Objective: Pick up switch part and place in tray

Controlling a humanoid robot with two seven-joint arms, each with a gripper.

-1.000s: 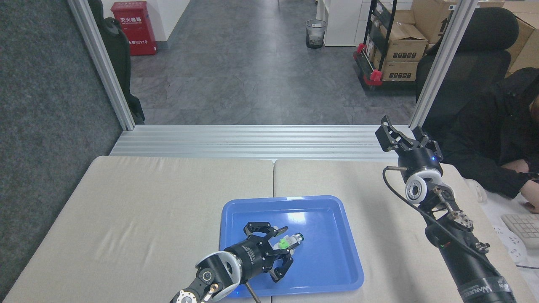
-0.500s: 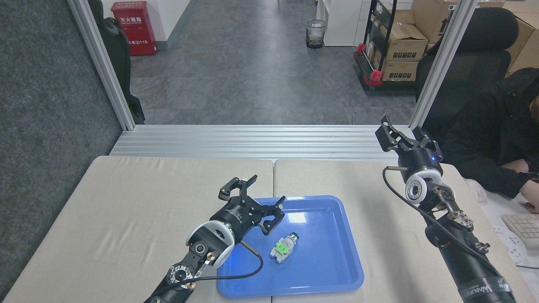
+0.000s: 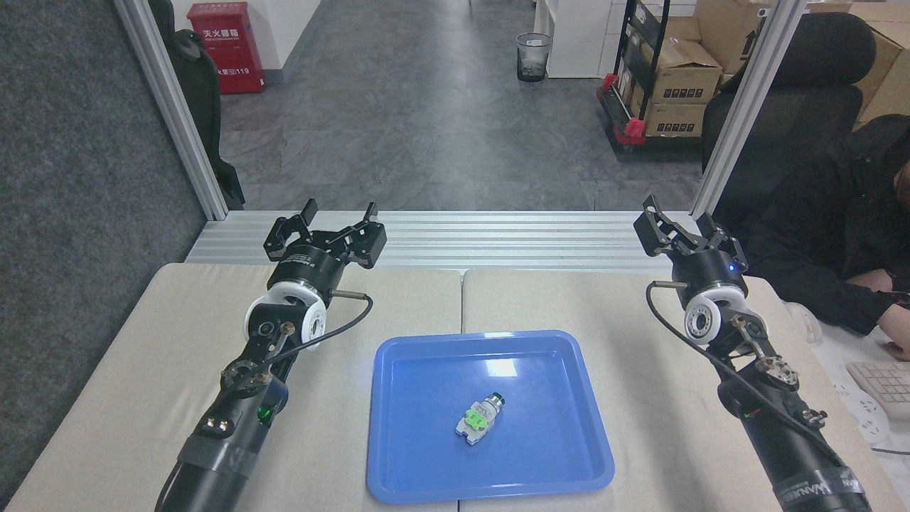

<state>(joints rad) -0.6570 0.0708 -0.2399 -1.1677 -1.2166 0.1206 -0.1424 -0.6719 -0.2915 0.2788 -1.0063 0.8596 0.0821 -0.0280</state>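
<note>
Since a second ago our left gripper (image 3: 325, 231) has released the switch part (image 3: 479, 420) mid-tray (image 3: 398, 355) and withdrawn to the table's far edge, fingers spread; right gripper (image 3: 681, 226) spread too. Light, rigid; best gripped across its blocky base.

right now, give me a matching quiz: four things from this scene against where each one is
Things:
1. switch part
2. tray
3. left gripper
4. right gripper

Places:
A. raised over the table's far right corner
B. lying inside the blue tray
C. flat on the table, near the middle
D. raised over the table's far left edge

Pairs: 1-B, 2-C, 3-D, 4-A
</note>
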